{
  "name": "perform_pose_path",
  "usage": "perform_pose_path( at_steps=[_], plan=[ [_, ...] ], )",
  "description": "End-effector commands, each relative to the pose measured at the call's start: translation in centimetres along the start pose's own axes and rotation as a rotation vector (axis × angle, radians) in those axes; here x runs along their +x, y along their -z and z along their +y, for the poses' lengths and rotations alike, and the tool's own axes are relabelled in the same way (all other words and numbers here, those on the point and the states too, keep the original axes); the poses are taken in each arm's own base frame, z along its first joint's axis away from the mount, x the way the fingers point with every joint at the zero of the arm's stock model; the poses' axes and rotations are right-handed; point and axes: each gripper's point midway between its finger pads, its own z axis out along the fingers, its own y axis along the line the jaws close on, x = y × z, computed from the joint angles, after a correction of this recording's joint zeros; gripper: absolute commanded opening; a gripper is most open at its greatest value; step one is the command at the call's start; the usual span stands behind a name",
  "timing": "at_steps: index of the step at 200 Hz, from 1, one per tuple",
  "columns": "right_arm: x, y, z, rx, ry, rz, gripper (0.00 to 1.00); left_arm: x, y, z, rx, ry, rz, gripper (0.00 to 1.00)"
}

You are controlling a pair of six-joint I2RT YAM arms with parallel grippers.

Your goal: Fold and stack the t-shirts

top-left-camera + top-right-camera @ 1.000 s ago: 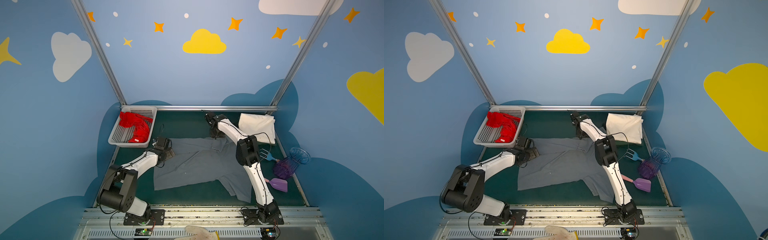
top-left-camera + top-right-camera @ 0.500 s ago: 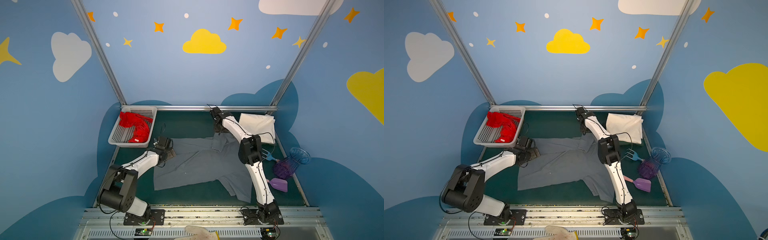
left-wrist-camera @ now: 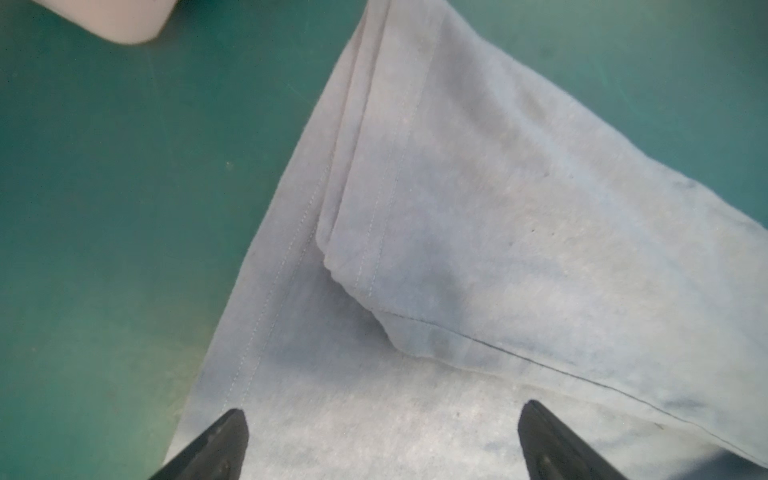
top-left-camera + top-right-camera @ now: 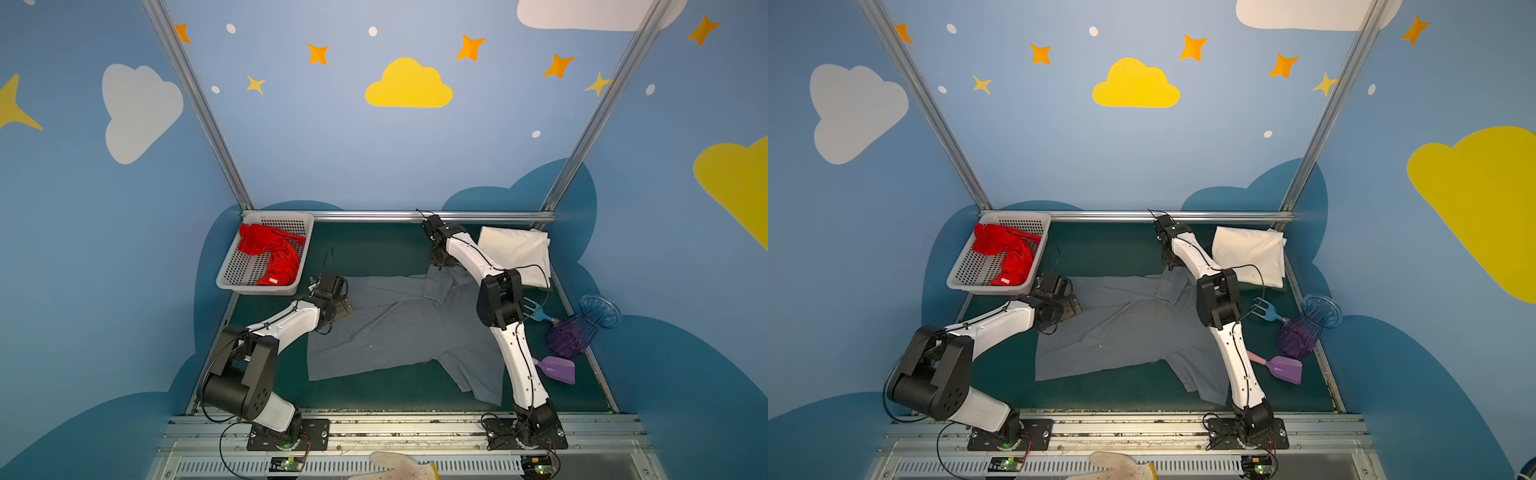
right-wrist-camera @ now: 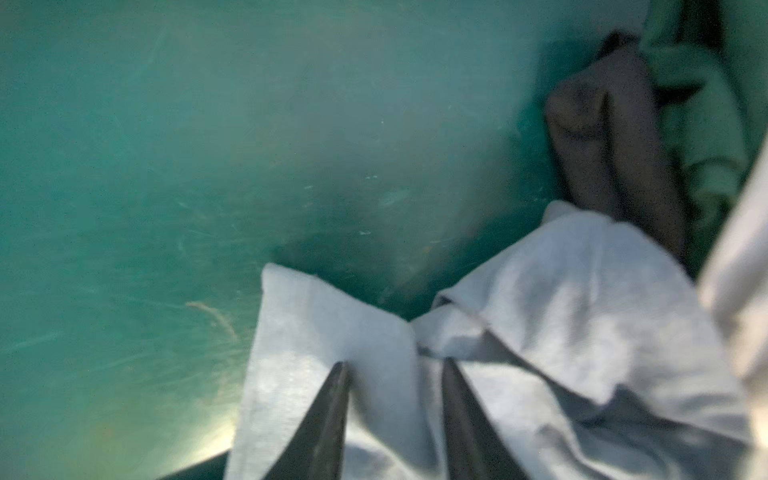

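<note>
A slate grey t-shirt (image 4: 395,328) (image 4: 1125,328) lies spread on the green mat. My left gripper (image 4: 345,309) (image 4: 1073,309) (image 3: 382,409) hovers open, low over the shirt's far left hem corner (image 3: 415,436), with nothing between its fingers. My right gripper (image 4: 438,264) (image 4: 1170,266) (image 5: 395,365) is at the shirt's far sleeve, jaws narrowed with a bunched fold of grey cloth (image 5: 374,332) between them. A folded cream-white t-shirt (image 4: 515,253) (image 4: 1250,253) rests at the back right. A crumpled red t-shirt (image 4: 270,253) (image 4: 1009,253) lies in the white basket (image 4: 257,289) (image 4: 988,289).
On the right edge of the mat lie a purple vase (image 4: 582,328), a blue fork (image 4: 534,309) and a purple scoop (image 4: 559,370). A metal rail (image 4: 374,216) bounds the back. The basket's corner (image 3: 116,20) is close to my left gripper.
The right gripper moved a little toward the back right along the far sleeve, and its jaws narrowed onto the cloth. The left arm stayed put.
</note>
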Motion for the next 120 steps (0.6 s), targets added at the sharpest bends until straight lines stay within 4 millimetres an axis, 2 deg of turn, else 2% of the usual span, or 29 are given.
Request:
perform_pose_path(
  at_steps=[1, 12, 25, 54, 120],
  plan=[
    [0.1, 0.2, 0.1, -0.014, 0.007, 0.004, 0.18, -0.2, -0.1, 0.3, -0.035, -0.009, 0.001, 1.00],
    [-0.2, 0.5, -0.1, -0.013, 0.004, -0.006, 0.07, -0.2, -0.2, 0.5, -0.045, -0.009, 0.000, 1.00],
    [-0.6, 1.2, -0.3, -0.017, -0.004, -0.016, 0.00, -0.2, -0.5, 0.9, -0.069, 0.000, -0.003, 1.00],
    [-1.6, 2.8, -1.1, -0.007, -0.011, -0.058, 0.00, -0.2, -1.4, 2.4, -0.115, 0.081, 0.017, 1.00],
    [-2.7, 7.8, -2.7, -0.078, 0.027, -0.221, 0.00, 0.5, -3.1, 3.8, -0.166, 0.170, 0.075, 1.00]
  ],
)
